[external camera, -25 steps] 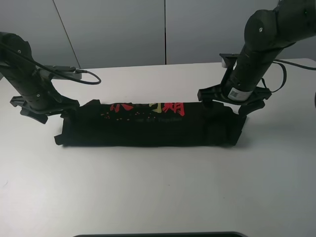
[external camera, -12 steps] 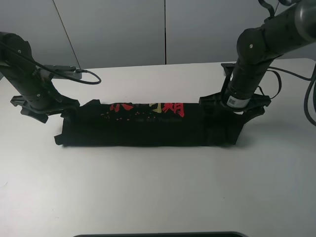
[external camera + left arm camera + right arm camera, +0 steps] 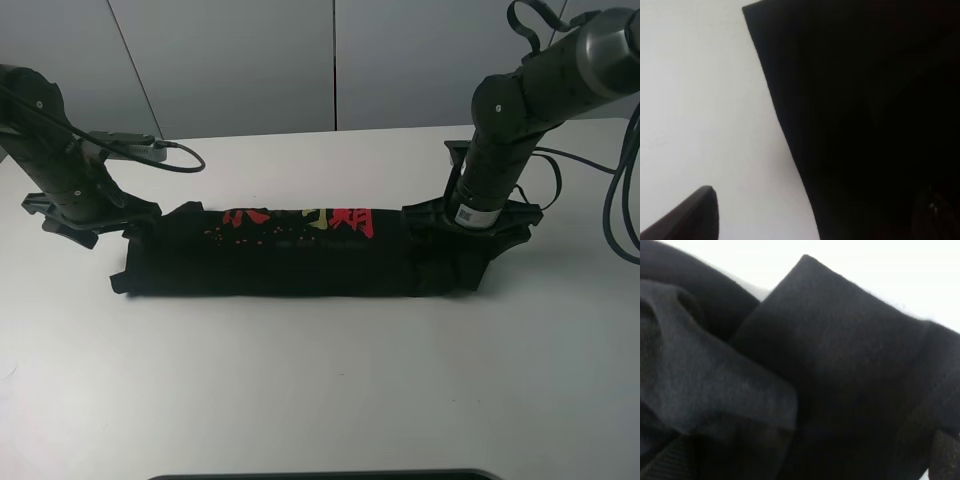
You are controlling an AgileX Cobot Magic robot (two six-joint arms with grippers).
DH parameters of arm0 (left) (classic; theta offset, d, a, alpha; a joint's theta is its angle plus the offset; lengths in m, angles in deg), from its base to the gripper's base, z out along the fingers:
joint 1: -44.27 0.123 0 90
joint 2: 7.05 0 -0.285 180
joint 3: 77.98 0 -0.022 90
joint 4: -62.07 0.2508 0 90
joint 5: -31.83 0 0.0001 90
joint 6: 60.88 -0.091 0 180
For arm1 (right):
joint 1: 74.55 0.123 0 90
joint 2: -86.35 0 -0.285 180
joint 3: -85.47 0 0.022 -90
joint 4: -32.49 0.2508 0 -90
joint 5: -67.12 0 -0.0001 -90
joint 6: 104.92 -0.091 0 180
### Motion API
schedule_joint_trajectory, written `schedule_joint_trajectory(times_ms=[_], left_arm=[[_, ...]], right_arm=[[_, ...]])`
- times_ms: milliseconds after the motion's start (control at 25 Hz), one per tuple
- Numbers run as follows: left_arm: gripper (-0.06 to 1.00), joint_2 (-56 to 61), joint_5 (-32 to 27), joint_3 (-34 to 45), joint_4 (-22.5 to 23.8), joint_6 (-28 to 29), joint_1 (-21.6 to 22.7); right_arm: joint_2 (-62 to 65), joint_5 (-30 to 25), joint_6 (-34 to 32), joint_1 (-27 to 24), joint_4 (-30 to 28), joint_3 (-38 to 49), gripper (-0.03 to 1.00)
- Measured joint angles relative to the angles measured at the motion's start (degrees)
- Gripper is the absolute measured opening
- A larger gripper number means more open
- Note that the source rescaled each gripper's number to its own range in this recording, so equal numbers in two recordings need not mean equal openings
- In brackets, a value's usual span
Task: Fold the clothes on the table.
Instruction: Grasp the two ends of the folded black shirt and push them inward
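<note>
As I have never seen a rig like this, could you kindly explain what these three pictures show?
This is a two-armed robot, and each arm ends in a claw. The wide picture comes from a camera mounted high, looking down on a white table. On it lies a black shirt, folded into a long band, with coloured characters showing along its far edge. The left claw is at the shirt's left end and the right claw at its right end. The other two pictures come from cameras on the wrists. The left one shows the shirt's edge on the table, and the right one shows cloth close up with some table beyond it. Both claws stand open, and nothing looks gripped.
</note>
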Motion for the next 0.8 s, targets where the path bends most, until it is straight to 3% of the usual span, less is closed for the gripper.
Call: schedule_joint_trajectory(times_ms=[360,440,680,800], left_arm=[[1.0,0.0,0.0,0.0,0.0,-0.22,0.0],[1.0,0.0,0.0,0.0,0.0,-0.22,0.0],[1.0,0.0,0.0,0.0,0.0,-0.22,0.0],[1.0,0.0,0.0,0.0,0.0,-0.22,0.0]], right_arm=[[-1.55,-0.21,-0.2,-0.27,0.48,-0.58,0.98],[-1.89,-0.21,-0.2,-0.27,1.3,-0.58,0.88],[-2.45,1.4,-0.2,0.28,3.69,-1.14,0.33],[-2.45,2.15,-0.2,0.49,3.92,-1.14,0.14]])
